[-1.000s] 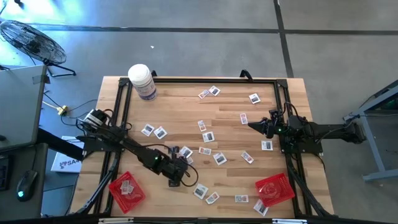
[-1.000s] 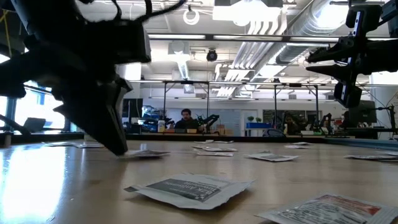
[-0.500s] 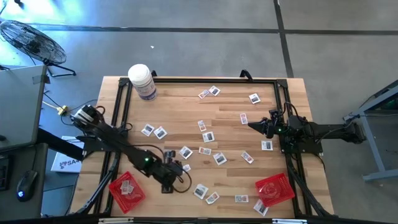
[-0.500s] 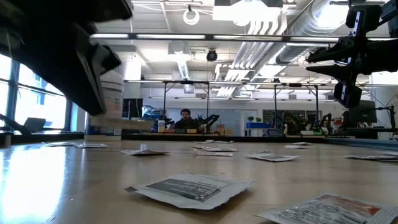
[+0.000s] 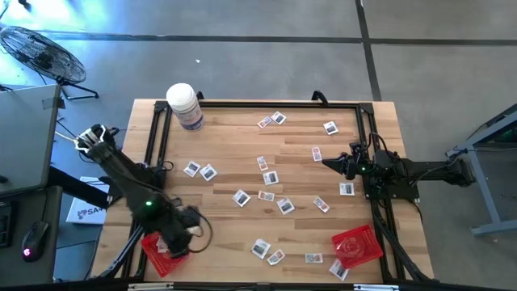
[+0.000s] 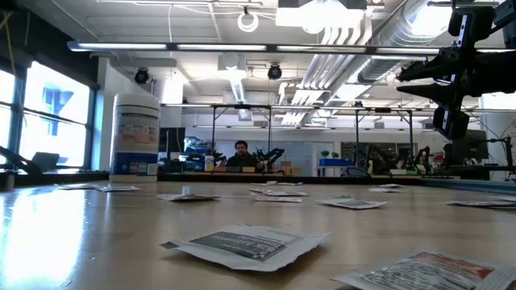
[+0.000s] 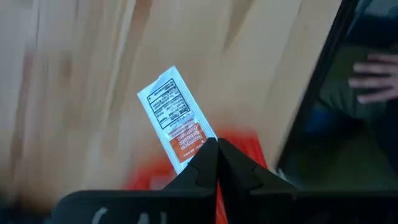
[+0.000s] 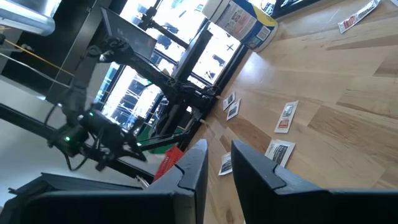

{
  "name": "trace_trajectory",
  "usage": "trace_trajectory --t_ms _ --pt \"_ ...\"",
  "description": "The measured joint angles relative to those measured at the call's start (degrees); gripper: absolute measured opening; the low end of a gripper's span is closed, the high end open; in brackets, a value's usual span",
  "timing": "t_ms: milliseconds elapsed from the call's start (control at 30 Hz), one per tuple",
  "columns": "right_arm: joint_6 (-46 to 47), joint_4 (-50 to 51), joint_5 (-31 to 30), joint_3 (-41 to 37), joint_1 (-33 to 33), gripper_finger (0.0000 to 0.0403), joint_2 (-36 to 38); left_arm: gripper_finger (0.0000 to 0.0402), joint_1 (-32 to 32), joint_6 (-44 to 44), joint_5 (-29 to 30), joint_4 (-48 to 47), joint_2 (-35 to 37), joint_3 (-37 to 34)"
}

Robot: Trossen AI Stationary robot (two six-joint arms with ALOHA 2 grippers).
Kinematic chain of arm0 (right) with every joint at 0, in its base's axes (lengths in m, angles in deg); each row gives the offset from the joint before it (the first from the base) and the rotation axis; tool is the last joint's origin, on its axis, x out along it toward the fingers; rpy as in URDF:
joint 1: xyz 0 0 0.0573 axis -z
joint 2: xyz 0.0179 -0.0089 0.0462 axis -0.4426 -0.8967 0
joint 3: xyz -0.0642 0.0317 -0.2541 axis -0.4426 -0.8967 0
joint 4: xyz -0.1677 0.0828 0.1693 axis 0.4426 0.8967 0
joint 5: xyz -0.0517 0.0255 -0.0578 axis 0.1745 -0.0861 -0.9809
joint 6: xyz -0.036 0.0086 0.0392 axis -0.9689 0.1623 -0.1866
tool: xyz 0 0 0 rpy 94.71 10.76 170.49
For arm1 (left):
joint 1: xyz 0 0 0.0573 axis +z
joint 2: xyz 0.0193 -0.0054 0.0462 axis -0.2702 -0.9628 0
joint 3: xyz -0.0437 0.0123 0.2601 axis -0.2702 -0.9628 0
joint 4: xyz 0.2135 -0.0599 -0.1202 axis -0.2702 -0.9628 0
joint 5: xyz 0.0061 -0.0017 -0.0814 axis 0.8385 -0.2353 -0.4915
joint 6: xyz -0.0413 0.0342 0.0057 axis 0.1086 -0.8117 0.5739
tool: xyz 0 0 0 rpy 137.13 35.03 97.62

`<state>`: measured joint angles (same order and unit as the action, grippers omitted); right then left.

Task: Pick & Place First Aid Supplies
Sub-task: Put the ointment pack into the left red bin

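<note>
Red plastic tray at seven o'clock: left gripper hovers above, clenched on a small white orange-printed packet — delivery step; next, release. Right gripper, three o'clock, waits parted, empty.

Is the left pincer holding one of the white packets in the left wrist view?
Yes: the left pincer is shut on the orange end of a white packet, held above the red tray.
</note>
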<state>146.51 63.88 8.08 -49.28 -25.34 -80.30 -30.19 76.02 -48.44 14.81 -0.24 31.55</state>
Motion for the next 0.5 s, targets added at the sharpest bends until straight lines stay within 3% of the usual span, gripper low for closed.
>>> trace_trajectory --t_ms 133,233,400,500 --pt "0.0 0.0 0.0 0.0 0.0 0.0064 -0.1 0.0000 -4.0 12.9 -7.1 -6.8 0.4 4.4" --pt "0.0 0.0 0.0 0.0 0.0 0.0064 -0.1 0.0000 -8.0 21.7 -9.5 -6.2 0.4 5.1" --pt "0.0 0.0 0.0 0.0 0.0 0.0064 -0.1 0.0000 -13.6 35.6 -10.0 -6.7 -0.6 2.2" --pt "0.0 0.0 0.0 0.0 0.0 0.0064 -0.1 0.0000 -15.4 38.8 -7.3 -6.5 -1.6 -0.6"
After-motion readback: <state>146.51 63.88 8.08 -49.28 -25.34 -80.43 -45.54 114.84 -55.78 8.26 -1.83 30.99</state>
